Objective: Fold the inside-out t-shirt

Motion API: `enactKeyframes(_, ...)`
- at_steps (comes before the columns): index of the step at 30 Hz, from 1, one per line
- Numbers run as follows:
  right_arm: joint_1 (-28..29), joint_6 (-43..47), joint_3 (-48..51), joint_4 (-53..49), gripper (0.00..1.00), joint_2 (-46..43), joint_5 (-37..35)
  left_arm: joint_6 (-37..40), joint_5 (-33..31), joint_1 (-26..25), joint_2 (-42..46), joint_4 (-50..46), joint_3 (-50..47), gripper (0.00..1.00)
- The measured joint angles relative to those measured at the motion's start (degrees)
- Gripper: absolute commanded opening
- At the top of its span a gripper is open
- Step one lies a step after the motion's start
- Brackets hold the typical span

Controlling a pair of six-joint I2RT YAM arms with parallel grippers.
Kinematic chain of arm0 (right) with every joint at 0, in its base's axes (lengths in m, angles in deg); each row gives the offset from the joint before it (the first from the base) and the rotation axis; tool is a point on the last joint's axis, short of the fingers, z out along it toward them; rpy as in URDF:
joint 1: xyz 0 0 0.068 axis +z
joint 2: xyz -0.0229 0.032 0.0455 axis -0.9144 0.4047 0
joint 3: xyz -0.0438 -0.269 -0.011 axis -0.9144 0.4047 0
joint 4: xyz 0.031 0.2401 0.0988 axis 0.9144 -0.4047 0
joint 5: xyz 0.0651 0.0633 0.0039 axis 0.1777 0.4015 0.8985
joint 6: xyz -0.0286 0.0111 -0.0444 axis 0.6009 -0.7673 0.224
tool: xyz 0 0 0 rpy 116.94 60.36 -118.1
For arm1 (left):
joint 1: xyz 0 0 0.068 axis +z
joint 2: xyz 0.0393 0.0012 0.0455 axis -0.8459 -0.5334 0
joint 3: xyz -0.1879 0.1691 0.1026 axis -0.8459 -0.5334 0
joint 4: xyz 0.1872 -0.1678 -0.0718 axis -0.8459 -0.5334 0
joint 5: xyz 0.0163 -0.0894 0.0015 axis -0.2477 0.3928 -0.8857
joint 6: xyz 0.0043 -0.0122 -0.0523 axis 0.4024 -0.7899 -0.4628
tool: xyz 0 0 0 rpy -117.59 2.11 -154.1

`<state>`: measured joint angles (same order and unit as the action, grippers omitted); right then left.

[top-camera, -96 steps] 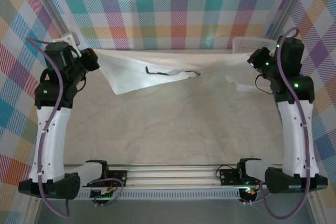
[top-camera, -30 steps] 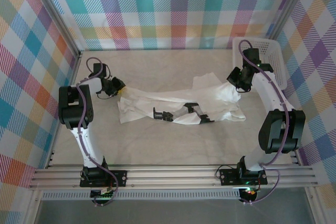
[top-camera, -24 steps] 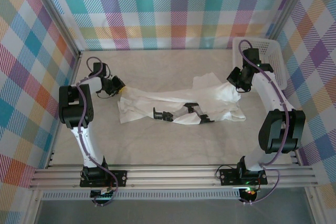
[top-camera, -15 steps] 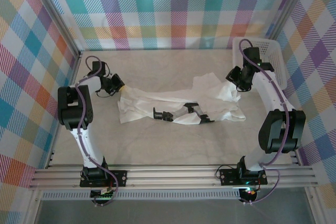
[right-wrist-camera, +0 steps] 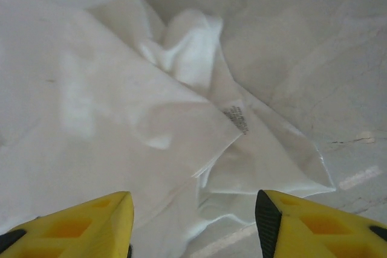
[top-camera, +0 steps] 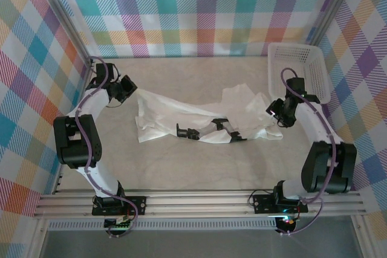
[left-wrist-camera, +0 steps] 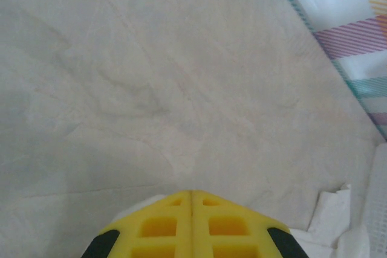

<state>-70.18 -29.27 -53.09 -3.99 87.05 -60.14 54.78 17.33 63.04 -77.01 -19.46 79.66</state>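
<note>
Inside-out t-shirt [top-camera: 181, 113], shown crumpled in a long band across the middle of the table [top-camera: 181, 173], running from 10 o'clock to 3 o'clock, with a dark patch [top-camera: 205, 130] near its centre. The cloth is judged thin, light and limp. It will sag, crease and slide on itself, so it is best taken by a pinch at an outer corner or hem (2 matching corners, 1 per arm) and drawn taut before any fold is laid. The left gripper [top-camera: 125, 87] is seen at the 10 o'clock end of the garment, its yellow fingers [left-wrist-camera: 169, 228] pressed together. White cloth shows just beneath them, but whether any is pinched cannot be told. The right gripper [top-camera: 277, 112] is poised over the 3 o'clock end with its jaws parted and nothing between them, and rumpled layers are seen below it in the right wrist view. A small printed tag [right-wrist-camera: 236, 117] is visible there, its writing too small to be read. No brand can be made out.
</note>
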Motion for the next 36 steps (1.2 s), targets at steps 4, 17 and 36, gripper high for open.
enactKeyframes(4, -0.66, 0.00, 0.07, 3.39, 0.57, 6.34, 2.27, 0.20, 0.00, -0.17, 0.00, -1.20, -0.55, 0.00)
enactKeyframes(17, -0.81, -0.22, 0.22, 6.95, 0.58, 12.04, 3.91, 0.24, 0.00, -0.26, 0.74, -1.25, -0.57, 0.00)
enactKeyframes(36, -0.81, -0.70, -8.55, 0.59, 0.00, 3.85, 7.21, 0.85, 0.02, -0.26, 3.65, -7.02, 4.13, 0.00)
